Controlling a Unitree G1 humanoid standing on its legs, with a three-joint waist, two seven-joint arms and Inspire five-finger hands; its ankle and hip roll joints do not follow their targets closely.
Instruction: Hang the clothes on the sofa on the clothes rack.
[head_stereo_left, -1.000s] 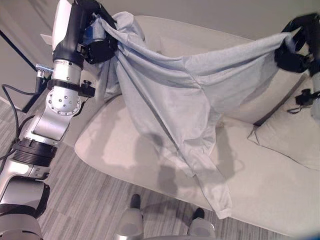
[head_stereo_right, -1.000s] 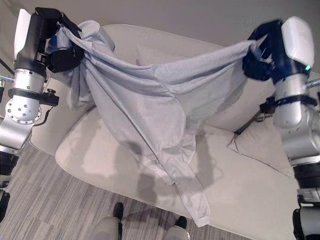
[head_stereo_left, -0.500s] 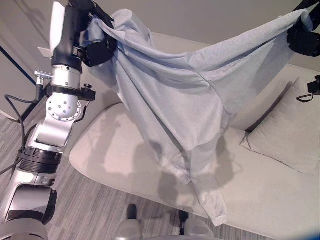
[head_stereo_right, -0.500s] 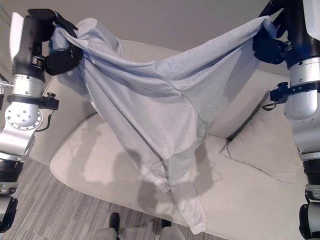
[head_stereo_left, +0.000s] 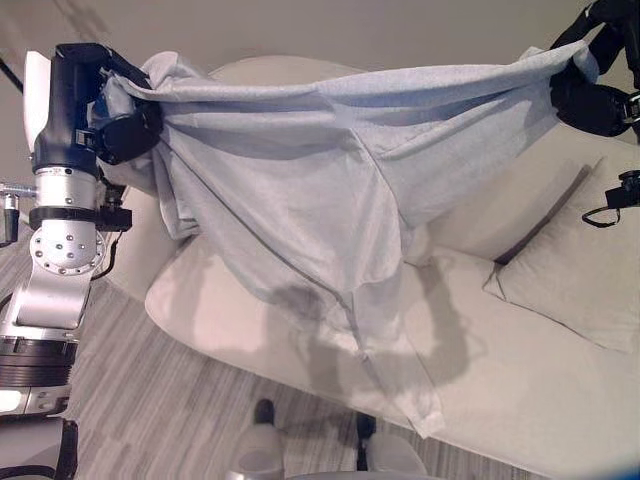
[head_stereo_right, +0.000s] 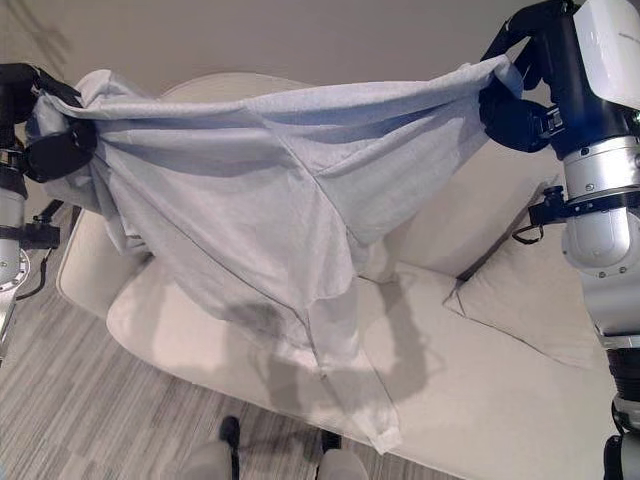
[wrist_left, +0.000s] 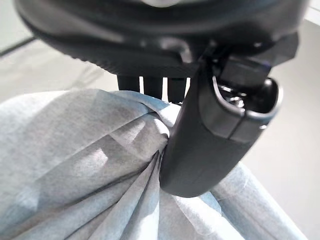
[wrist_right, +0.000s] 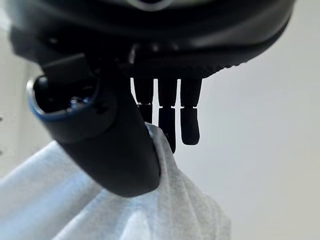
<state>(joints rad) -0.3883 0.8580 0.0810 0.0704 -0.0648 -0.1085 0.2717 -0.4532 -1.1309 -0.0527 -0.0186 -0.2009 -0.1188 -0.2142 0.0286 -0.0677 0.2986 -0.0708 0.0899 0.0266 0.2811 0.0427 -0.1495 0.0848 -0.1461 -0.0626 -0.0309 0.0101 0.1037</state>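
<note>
The shirt (head_stereo_left: 300, 190), pale blue-grey, is held off the sofa (head_stereo_left: 520, 360) and stretched between both arms. The left robot hand (head_stereo_left: 125, 125) grips one end, its thumb clamped over bunched cloth as its wrist view shows; the right robot hand (head_stereo_right: 520, 105) pinches the other end between thumb and fingers. The long axis of the shirt thus runs side to side across the robot's front, nearly level, with the top edge taut and the right end a little higher. Neither robot hand is nearer than the other; each holds its own end, and the bulk of the cloth hangs between and below them. The lowest part, a sleeve (head_stereo_left: 405, 385), trails down close to the seat's front edge; whether it touches the seat cannot be told. A cushion (head_stereo_left: 575, 280) lies on the seat under the right arm, clear of the cloth. No rack is visible, so its direction from the shirt cannot be stated. Judgement: the carry will need the hanging sleeve lifted clear of the seat edge before any turn. Open room lies over the floor (head_stereo_left: 150, 390) in front of the sofa; the sofa back and wall close off the far side.
</note>
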